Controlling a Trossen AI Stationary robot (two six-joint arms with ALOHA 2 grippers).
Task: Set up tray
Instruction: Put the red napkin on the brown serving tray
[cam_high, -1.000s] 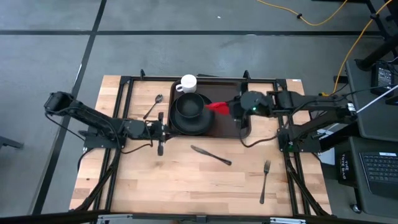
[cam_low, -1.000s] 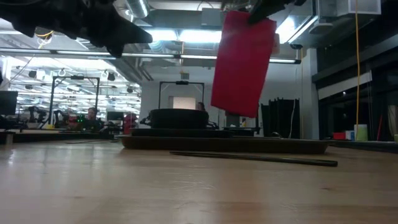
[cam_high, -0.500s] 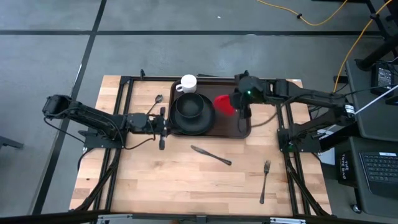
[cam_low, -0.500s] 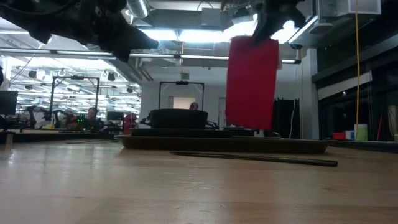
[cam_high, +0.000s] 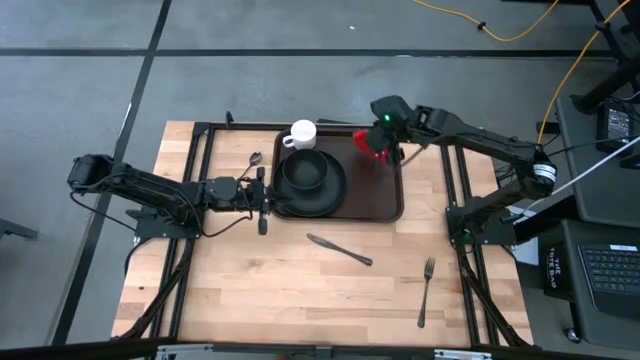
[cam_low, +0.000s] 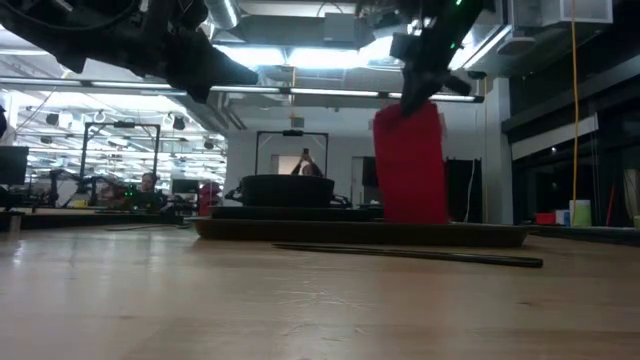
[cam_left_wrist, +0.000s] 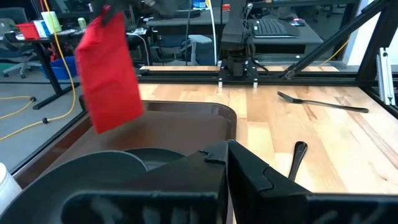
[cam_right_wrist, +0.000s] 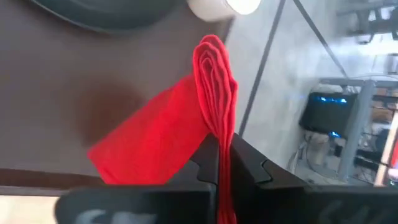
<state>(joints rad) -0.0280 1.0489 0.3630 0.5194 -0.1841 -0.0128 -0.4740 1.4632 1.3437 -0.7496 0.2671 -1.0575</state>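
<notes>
High view: one tray (cam_high: 385, 203), one plate (cam_high: 311, 190), one napkin (cam_high: 366, 141).

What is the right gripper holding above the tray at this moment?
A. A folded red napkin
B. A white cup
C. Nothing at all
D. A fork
A: in the right wrist view the right gripper is shut on the red napkin, which hangs over the back right corner of the tray, while the fork lies on the table.

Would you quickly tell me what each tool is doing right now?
Left tool: closed, empty, beside the plate.
Right tool: closed on the red napkin, hanging over the tray.
</notes>
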